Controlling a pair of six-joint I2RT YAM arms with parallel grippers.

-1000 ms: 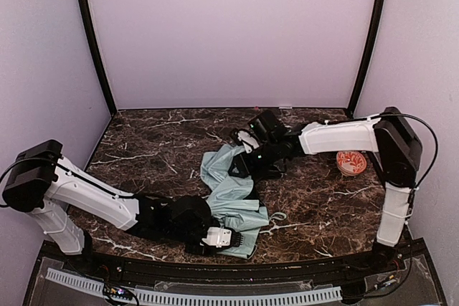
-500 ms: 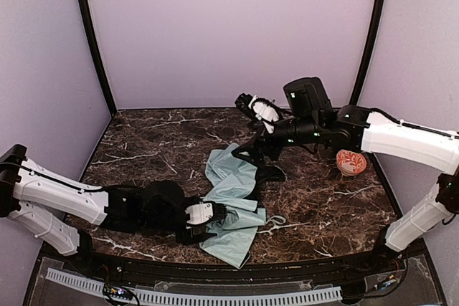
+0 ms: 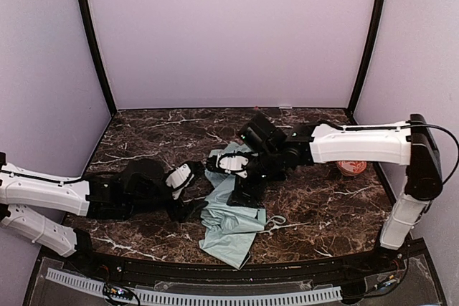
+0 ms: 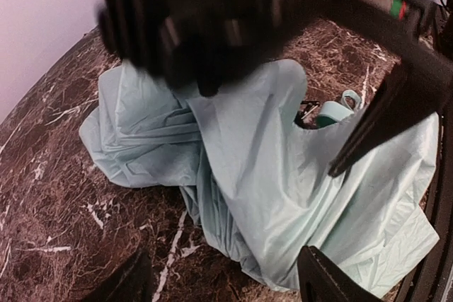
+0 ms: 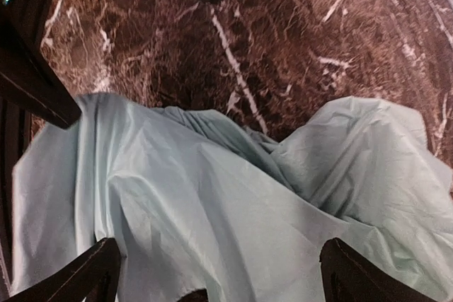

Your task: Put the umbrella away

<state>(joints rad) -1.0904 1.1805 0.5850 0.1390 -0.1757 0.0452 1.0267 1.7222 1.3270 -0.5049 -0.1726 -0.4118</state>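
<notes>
The umbrella [image 3: 233,216] lies loose on the marble table [image 3: 143,145], its pale mint canopy spread in folds from the centre toward the near edge. Its thin wrist cord [image 3: 276,220] lies at its right side. My left gripper [image 3: 193,180] is open at the canopy's left edge; in the left wrist view [image 4: 226,288] the fabric [image 4: 283,175] lies just ahead of the spread fingers, and the mint handle [image 4: 333,112] peeks out behind it. My right gripper [image 3: 224,166] hovers open over the canopy's far part; in the right wrist view [image 5: 219,284] the fabric [image 5: 212,210] fills the space between its fingers.
An orange-and-white patterned bowl [image 3: 351,168] stands at the right, behind the right arm. The two grippers are close together over the umbrella. Black poles and purple walls enclose the table at the back and sides.
My left gripper moved from the canopy's near end back and left to its left edge. My right gripper swung up, then came down over the far part of the canopy. The fabric shifted.
</notes>
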